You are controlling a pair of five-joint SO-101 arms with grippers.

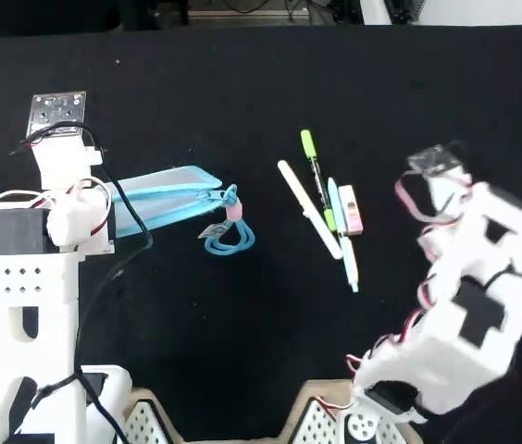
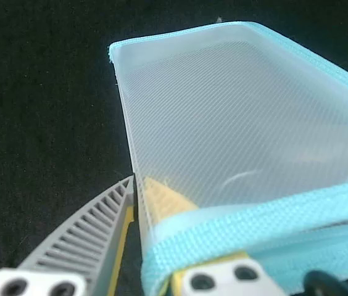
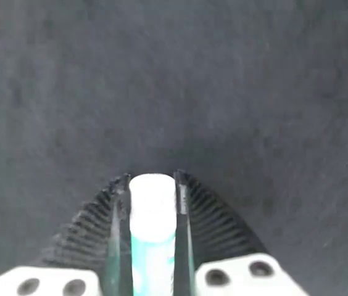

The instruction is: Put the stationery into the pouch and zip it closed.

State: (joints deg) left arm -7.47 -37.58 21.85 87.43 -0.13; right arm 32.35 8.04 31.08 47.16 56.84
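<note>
**Left arm.** The left pincer is clamped on one end of the translucent mesh pouch with light-blue fabric trim. One grey ribbed finger lies outside the mesh, and the yellow pad of the other shows through it. The pouch is held above the black table.

**Pouch, free end.** A light-blue cord loop lies at the end of the pouch away from the left pincer, touching the zip pull. Whether the zip stands open cannot be settled from the high view; the trim there appears parted.

**Loose stationery.** Four items lie in a close cluster to the right of the pouch, well apart from it:
- a slim white pen;
- a green-capped pen;
- a pale-blue pen;
- a small pink-and-white eraser, just beside the pale-blue pen.

**Right arm.** The right arm stands beyond the cluster, on the far side from the pouch. The right pincer is closed on a white-capped teal pen, gripped near its cap, with black table beyond.

**Assessment.** The loading step is in hand: one pen is grasped, the pouch is steadied, and four items are not yet collected. The next move calls for carrying the held pen to the cord end of the pouch. There it should be lined up lengthwise with the mouth and released only once it is inside. The zip comes last.
</note>
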